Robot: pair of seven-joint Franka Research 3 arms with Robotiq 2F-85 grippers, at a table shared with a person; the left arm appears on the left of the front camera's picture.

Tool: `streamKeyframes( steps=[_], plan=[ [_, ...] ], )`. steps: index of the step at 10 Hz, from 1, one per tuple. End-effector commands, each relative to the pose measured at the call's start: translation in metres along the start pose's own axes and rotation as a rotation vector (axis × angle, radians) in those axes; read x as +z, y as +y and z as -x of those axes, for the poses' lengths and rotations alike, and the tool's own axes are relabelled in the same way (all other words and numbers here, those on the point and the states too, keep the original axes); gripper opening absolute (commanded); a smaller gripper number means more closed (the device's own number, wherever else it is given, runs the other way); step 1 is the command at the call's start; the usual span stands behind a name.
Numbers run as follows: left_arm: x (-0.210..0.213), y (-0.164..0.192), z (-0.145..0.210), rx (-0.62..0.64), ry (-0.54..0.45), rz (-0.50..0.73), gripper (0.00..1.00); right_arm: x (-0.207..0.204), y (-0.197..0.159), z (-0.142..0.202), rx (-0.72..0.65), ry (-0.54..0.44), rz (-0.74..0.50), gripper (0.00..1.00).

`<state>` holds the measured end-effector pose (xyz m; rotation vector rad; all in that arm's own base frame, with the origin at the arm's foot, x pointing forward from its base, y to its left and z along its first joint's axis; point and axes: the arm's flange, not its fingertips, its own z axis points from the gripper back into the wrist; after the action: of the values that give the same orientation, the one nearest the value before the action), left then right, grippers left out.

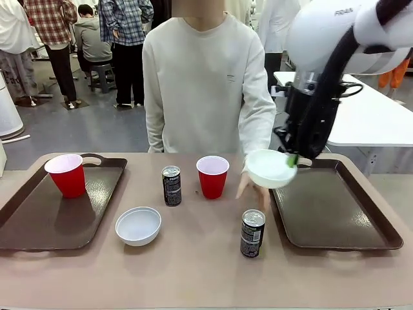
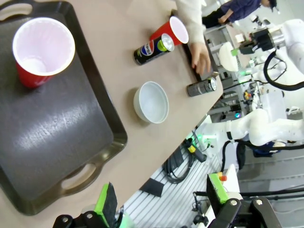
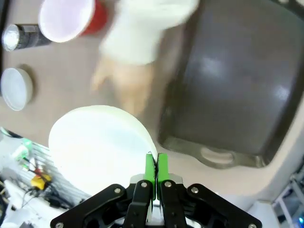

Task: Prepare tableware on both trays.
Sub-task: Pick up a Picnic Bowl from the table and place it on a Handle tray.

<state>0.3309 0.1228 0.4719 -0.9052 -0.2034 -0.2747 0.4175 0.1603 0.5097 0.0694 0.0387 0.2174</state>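
Note:
My right gripper (image 1: 293,159) (image 3: 155,167) is shut on the rim of a white bowl (image 1: 268,168) (image 3: 97,142), holding it in the air over the near-left edge of the bare right tray (image 1: 335,210) (image 3: 232,80). A person's hand (image 1: 251,187) (image 3: 118,80) hangs just below the bowl. The left tray (image 1: 39,219) (image 2: 52,137) carries a red cup (image 1: 66,174) (image 2: 42,50). On the table between the trays stand a second red cup (image 1: 212,175), two black cans (image 1: 171,185) (image 1: 252,233) and another white bowl (image 1: 138,225) (image 2: 152,101). My left gripper (image 2: 161,197) is open and held back from the left tray.
The person stands at the far side of the table, one arm reaching toward the right tray. A white table stands behind at the right. The table's edge and cables on the floor show in the left wrist view.

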Motion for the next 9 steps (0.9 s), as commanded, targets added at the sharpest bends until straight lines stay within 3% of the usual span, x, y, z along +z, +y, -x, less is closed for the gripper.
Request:
streamKeyframes(
  steps=[1, 4, 8, 9],
  plan=[
    [0.002, 0.001, 0.001, -0.015, -0.004, 0.010, 1.00, 0.014, -0.054, 0.043, -0.040, -0.009, 0.097, 0.03],
    [0.002, 0.001, 0.001, -0.015, -0.004, 0.010, 1.00, 0.018, -0.097, 0.084, -0.119, -0.025, 0.072, 0.03],
    [0.002, 0.001, 0.001, -0.015, -0.004, 0.010, 1.00, 0.013, -0.098, 0.073, -0.185, -0.041, 0.062, 0.03],
    [0.002, 0.001, 0.001, -0.015, -0.004, 0.010, 1.00, 0.021, -0.104, 0.086, -0.141, -0.020, 0.067, 0.03]
  ],
)
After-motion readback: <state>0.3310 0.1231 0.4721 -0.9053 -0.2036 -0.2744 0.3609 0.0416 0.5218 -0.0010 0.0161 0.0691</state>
